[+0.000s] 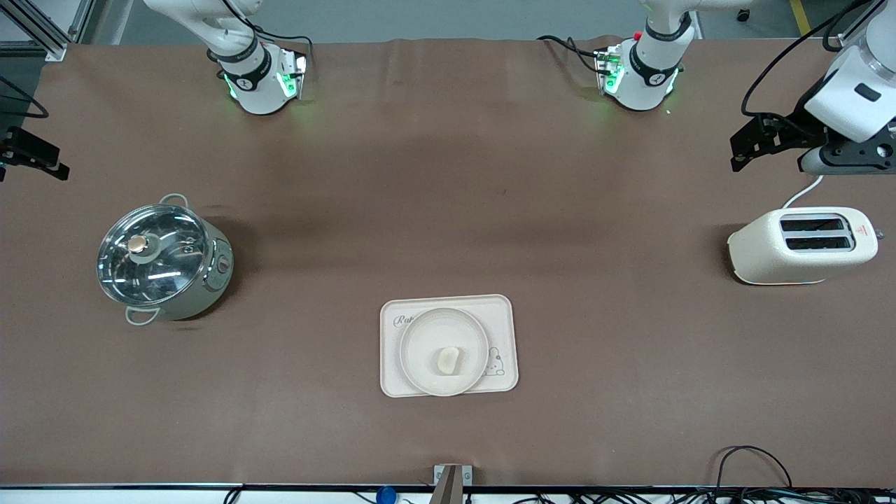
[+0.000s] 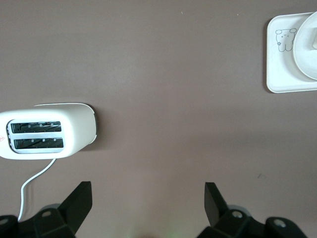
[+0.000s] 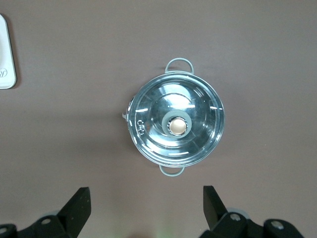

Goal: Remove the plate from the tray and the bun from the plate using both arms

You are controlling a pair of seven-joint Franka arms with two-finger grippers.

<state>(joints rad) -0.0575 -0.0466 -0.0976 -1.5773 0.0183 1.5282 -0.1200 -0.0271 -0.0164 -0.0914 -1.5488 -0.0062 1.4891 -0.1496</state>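
Observation:
The round cream plate [image 1: 420, 343] lies on the rectangular cream tray [image 1: 504, 311] in the middle of the table's front part. The small pale bun [image 1: 448, 360] lies on the plate near its middle. My left gripper [image 1: 750, 143] hangs open and empty over bare table by the toaster, at the left arm's end. In the left wrist view [image 2: 148, 203] its jaws stand wide apart, with the tray [image 2: 280, 64] and plate [image 2: 304, 47] at the edge. My right gripper [image 1: 31, 150] hangs open and empty over bare table by the pot; its wrist view [image 3: 147, 206] shows the jaws wide apart.
A steel pot with a glass lid [image 1: 157, 259] stands toward the right arm's end and shows in the right wrist view [image 3: 176, 124]. A white toaster [image 1: 801, 245] with its cord stands toward the left arm's end and shows in the left wrist view [image 2: 47, 135].

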